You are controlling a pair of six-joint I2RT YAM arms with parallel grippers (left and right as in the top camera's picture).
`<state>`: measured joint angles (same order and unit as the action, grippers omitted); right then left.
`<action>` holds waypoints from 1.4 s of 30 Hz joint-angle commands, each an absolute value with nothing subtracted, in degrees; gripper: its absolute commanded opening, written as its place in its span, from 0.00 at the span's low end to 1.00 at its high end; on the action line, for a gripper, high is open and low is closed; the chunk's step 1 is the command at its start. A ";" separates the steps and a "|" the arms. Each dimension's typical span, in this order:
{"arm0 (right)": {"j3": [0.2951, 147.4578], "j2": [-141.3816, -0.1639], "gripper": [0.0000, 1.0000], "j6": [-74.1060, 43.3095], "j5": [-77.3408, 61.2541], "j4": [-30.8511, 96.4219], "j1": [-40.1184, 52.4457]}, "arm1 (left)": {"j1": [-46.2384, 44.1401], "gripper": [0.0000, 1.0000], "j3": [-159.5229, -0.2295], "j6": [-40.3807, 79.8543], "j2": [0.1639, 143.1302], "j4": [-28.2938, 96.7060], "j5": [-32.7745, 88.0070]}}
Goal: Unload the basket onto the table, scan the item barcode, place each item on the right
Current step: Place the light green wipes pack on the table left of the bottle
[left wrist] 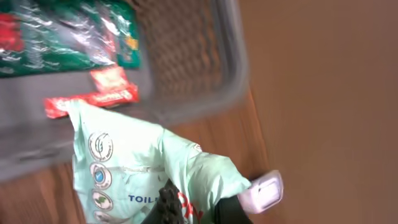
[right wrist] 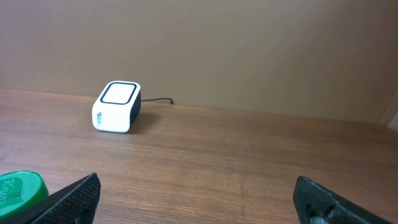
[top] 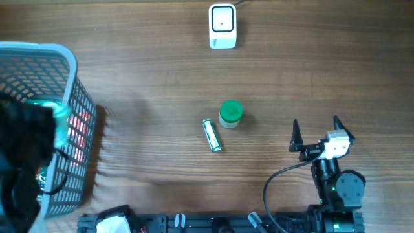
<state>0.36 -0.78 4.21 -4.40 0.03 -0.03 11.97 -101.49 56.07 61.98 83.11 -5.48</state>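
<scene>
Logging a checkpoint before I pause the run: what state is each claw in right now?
Left claw: closed on the mint-green packet.
Right claw: open, holding nothing.

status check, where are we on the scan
Left end effector shut on mint packet at basket rim. Right end effector open, empty. Scanner far side; jar, tube mid-table.

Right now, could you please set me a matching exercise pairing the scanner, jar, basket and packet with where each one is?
Things:
1. scanner
2. jar
3. basket
4. packet

Places:
A. in the left fingers
B. at the far edge of the table
C. mid-table, beside the tube
D. at the table's left edge

Pairs: 1-B, 2-C, 3-D, 4-A
</scene>
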 commanded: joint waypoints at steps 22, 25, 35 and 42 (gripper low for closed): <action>0.30 -0.43 1.00 4.51 -3.84 -0.12 0.21 | -33.34 0.07 -63.02 79.92 99.63 45.82 -11.92; 0.30 -0.43 1.00 4.51 -3.84 -0.12 0.21 | -30.98 0.70 -65.43 80.16 95.46 47.44 -13.82; 0.30 -0.43 0.99 4.54 -3.84 -0.12 0.21 | -21.47 1.00 -89.10 64.66 77.65 60.62 -20.16; 0.30 -0.43 1.00 4.54 -3.84 -0.12 0.21 | -6.20 1.00 -97.62 60.23 65.30 70.04 -35.38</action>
<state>0.36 -0.78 4.21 -4.40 0.03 -0.03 -12.47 -96.99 63.94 69.21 67.64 -26.00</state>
